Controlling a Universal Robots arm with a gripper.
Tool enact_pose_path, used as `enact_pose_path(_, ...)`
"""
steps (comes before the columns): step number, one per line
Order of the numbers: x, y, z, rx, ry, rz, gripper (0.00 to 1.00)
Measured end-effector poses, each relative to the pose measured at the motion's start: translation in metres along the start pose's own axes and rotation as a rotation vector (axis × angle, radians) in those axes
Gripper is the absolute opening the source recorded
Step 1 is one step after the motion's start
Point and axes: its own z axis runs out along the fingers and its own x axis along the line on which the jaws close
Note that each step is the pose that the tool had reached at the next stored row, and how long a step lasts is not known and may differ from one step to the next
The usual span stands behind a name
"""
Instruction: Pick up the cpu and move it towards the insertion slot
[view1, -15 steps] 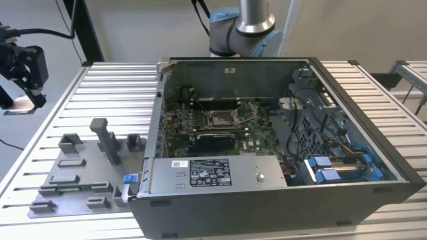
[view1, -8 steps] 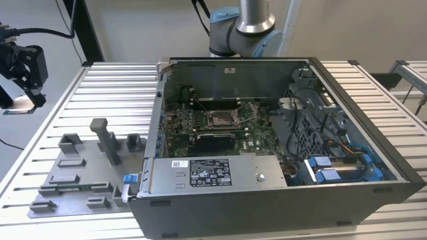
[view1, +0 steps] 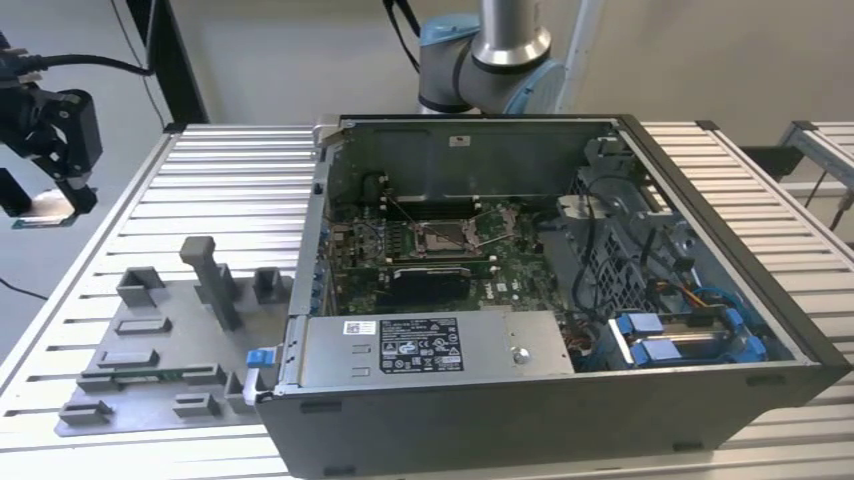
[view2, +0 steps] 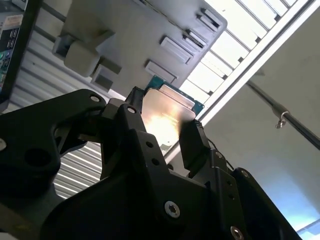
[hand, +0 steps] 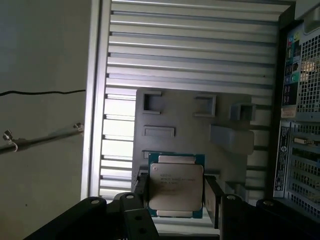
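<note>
- Exterior view: my gripper (view1: 56, 198) hangs high at the exterior view's left, above the edge of the slatted table (view1: 227, 170). It is well apart from the open computer case (view1: 534, 400).
- My fingers are pinched on the cpu (view1: 40, 213), which shows here as a thin bright sliver lying close to level under them.
- In the first wrist view the gripper (hand: 177, 201) clamps the cpu (hand: 176, 186) by two opposite side edges, one black finger (hand: 141, 192) on each side.
- The chip's silvery metal face is turned toward both wrist cameras, with a thin blue-green rim of board showing around it.
- It is nearly square. Its slightly longer axis runs out from between my fingers, away from the gripper body, and the far edge sticks out free.
- In the second wrist view the cpu (view2: 167, 116) catches a bright glare and sits tilted between the gripper (view2: 164, 127) fingers.
- The insertion slot (view1: 443, 237) lies inside the case on the green board, its metal frame around a dull centre, far toward the exterior view's right of the chip.
- A grey fixture plate (view1: 160, 345) with raised blocks lies on the table between me and the case. It also shows behind the chip in the first wrist view (hand: 190, 127).
</note>
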Motion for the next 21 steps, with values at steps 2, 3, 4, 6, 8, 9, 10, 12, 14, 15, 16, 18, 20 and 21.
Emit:
enact_pose_path(2,-0.004,-0.0002,-0.0002,0.0,0.0,0.0,0.0)
enact_pose_path(3,-0.0064,-0.0003,-0.0004,0.0,0.0001,0.0,0.0)
enact_pose_path(4,-0.0084,-0.0004,-0.0005,-0.0001,0.0,0.0,0.0)
enact_pose_path(6,-0.0116,-0.0006,-0.0007,0.0,0.0001,0.0,0.0)
enact_pose_path(8,-0.0131,-0.0006,-0.0011,0.0,0.0002,0.0,0.0)
enact_pose_path(9,-0.0132,-0.0006,-0.0012,0.0,0.0,0.0,0.0)
enact_pose_path(10,-0.0132,-0.0006,-0.0012,-0.0002,-0.0001,0.0,0.0)
enact_pose_path(12,-0.0133,-0.0006,-0.0016,0.0,0.0001,0.0,0.0)
enact_pose_path(14,-0.0133,-0.0006,-0.0019,0.0,0.0,0.0,0.0)
enact_pose_path(15,-0.0133,-0.0006,-0.002,-0.0001,0.0,0.0,0.0)
enact_pose_path(16,-0.0148,-0.0007,-0.0027,0.0002,0.0003,0.0,0.0)
enact_pose_path(18,-0.0209,-0.001,-0.003,0.0,0.0002,0.0,0.0)
enact_pose_path(20,-0.0254,-0.0012,-0.0032,0.0,0.0001,0.0,0.0)
enact_pose_path(21,-0.0278,-0.0013,-0.0034,0.0,0.0002,0.0,0.0)
